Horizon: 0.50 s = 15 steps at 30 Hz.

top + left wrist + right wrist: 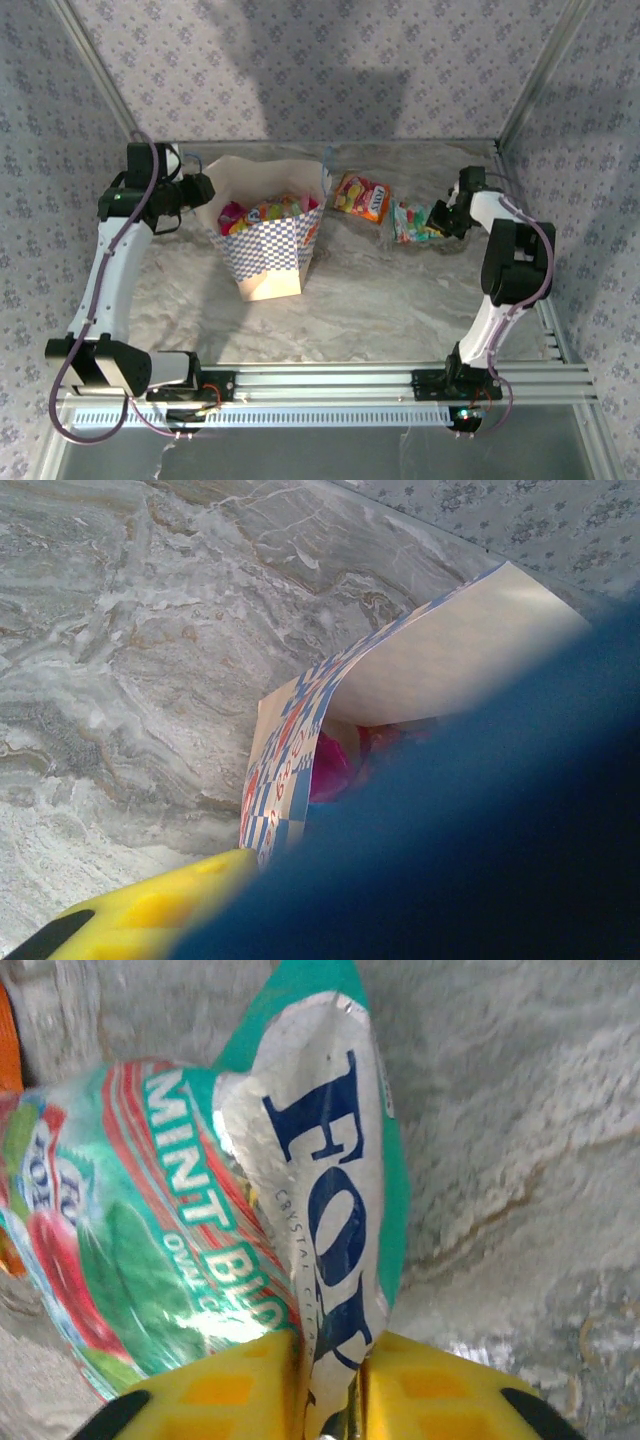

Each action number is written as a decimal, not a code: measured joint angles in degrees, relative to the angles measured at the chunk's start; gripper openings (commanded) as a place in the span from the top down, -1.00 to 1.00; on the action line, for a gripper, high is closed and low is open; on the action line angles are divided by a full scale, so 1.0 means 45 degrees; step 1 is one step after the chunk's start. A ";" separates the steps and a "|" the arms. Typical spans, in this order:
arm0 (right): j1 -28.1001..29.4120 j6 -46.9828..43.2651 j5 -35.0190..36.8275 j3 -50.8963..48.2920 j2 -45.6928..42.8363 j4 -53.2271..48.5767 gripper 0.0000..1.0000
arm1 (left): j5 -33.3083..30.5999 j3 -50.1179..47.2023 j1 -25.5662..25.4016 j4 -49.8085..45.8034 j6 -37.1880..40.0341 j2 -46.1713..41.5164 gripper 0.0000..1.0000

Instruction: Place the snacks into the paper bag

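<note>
**Mint packet not yet pinched at the right, bag waiting at the left**

From above, the paper bag (262, 262) stands upright on the marbled surface (380, 300) with several bright packets (262, 212) already inside. The left end effector (200, 188) sits at its left rim, probably to steady the mouth. Well to the right, the right end effector (440, 222) is on the teal-white packet (410, 222), and an orange packet (362, 197) lies between it and the bag. Flower-patterned walls (300, 60) close in the surface. The left wrist view looks into the bag's cream mouth past a blue blur, and I cannot tell whether the rim is gripped. In the right wrist view the yellow fingers (440, 1390) are slightly open around the packet's crimped edge — not yet a hold fit for carrying.
</note>
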 measured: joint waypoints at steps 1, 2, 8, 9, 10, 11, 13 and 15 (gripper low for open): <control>0.0039 0.0005 0.0000 -0.0223 -0.0097 -0.0034 0.09 | 0.0000 0.0000 0.0000 0.0000 0.0000 0.0000 0.15; 0.0083 -0.0024 0.0000 -0.0369 -0.0136 -0.0058 -0.04 | 0.0000 0.0000 0.0000 0.0000 0.0000 0.0000 0.15; 0.0126 -0.0068 -0.0151 -0.0865 -0.0151 0.0015 -0.64 | 0.0005 -0.0044 0.0000 0.0019 0.0000 0.0000 0.15; 0.0126 -0.0073 -0.0243 -0.0879 -0.0175 0.0063 -0.66 | 0.0005 -0.0068 0.0000 0.0019 0.0000 0.0000 0.15; 0.0131 -0.0063 -0.0335 -0.0903 -0.0199 0.0131 -0.68 | 0.0005 -0.0078 0.0000 0.0019 0.0005 0.0000 0.15; 0.0131 -0.0063 -0.0384 -0.0937 -0.0219 0.0189 -0.69 | 0.0005 -0.0092 0.0000 0.0019 0.0005 0.0000 0.15; 0.0151 -0.0063 -0.0486 -0.1044 -0.0277 0.0350 -0.71 | 0.0005 -0.0146 0.0000 0.0019 0.0005 -0.0019 0.15; 0.0170 -0.0063 -0.0529 -0.1069 -0.0321 0.0408 -0.72 | 0.0005 -0.0165 0.0000 0.0019 0.0005 -0.0019 0.15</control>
